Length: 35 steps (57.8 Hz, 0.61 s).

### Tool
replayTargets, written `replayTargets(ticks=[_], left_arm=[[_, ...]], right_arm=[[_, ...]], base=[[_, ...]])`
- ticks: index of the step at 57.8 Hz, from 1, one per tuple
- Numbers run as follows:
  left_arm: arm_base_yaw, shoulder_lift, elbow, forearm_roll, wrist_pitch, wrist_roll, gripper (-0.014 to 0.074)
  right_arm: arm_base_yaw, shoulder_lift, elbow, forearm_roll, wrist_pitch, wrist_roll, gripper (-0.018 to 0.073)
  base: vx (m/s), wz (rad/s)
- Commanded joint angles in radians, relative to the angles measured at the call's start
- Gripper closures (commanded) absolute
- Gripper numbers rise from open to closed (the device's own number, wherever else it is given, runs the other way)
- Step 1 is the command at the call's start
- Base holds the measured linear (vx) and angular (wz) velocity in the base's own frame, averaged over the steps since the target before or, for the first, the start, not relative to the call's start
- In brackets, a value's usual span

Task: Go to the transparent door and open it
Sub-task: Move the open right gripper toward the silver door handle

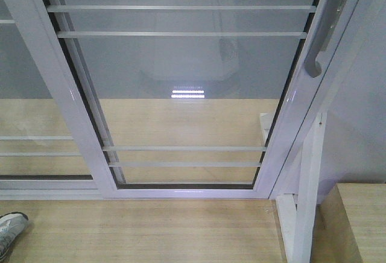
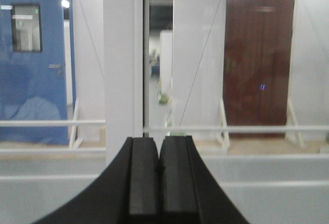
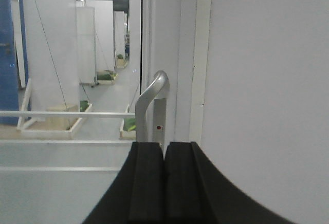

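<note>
Pale wood-grain floor (image 1: 139, 233) runs up to the threshold in the front view, with a grey shoe (image 1: 11, 230) at its left edge. I judge the drive-up done: the door (image 1: 181, 82) fills the picture, clear glass in glossy white metal, crossed by thin flat bars (image 1: 181, 8). Its curved grey handle (image 1: 315, 58) sits on the right stile, which looks hard over on the closed side, so the opening itself is left to do

Left wrist view: the left gripper (image 2: 159, 147) has its matte black pads (image 2: 144, 178) pressed together on nothing, facing a square white stile (image 2: 123, 54) and glass. Beyond stand a blue door (image 2: 31, 70) and a brown door (image 2: 259, 59)

Right wrist view: the right gripper (image 3: 164, 152) is likewise pressed together and empty, lined up with the handle (image 3: 152, 93), a smooth satin-grey D rounded at the top. It is near, but I see no contact. A plain white wall (image 3: 267, 80) is to the right. I reckon I must hook that curve, then slide the panel left
</note>
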Motion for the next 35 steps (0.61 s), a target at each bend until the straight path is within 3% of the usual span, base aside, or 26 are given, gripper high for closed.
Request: replayTargets(ticks=[1, 21, 35], left_arm=[[-0.005, 0.123, -0.057, 0.016, -0.011, 0.03, 0.0602], [-0.004, 0.398, -0.04, 0.015, -0.048, 0.024, 0.0588], [-0.004, 0.429, -0.04, 0.015, -0.082, -0.006, 0.047]], right_arm=[[-0.003, 0.12, -0.042, -0.042, -0.049, -0.045, 0.0564], [-0.003, 0.453, -0.042, -0.015, -0.078, -0.027, 0.0536], [-0.003, 0.522, -0.042, -0.009, -0.141, -0.032, 0.0332]], base=[[0.0, 0.0], [0.0, 0.0], [0.0, 0.0]])
